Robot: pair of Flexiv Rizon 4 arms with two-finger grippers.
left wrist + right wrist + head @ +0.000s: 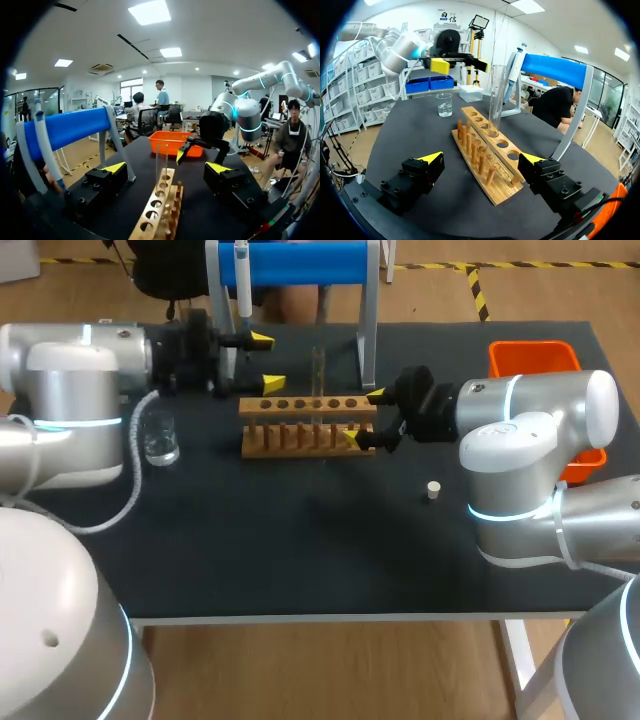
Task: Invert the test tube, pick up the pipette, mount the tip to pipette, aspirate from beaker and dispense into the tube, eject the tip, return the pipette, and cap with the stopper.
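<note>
The left fingers (270, 384) are released and spread wide at one end of the wooden rack (305, 425). The right fingers (354, 439) are likewise released at its other end. The test tube (318, 375) stands upright in a rack hole, ahead of both pairs and between them. The beaker (160, 438) sits on the surface beside the left fingers. The stopper (433, 490) lies apart from the right fingers.
</note>
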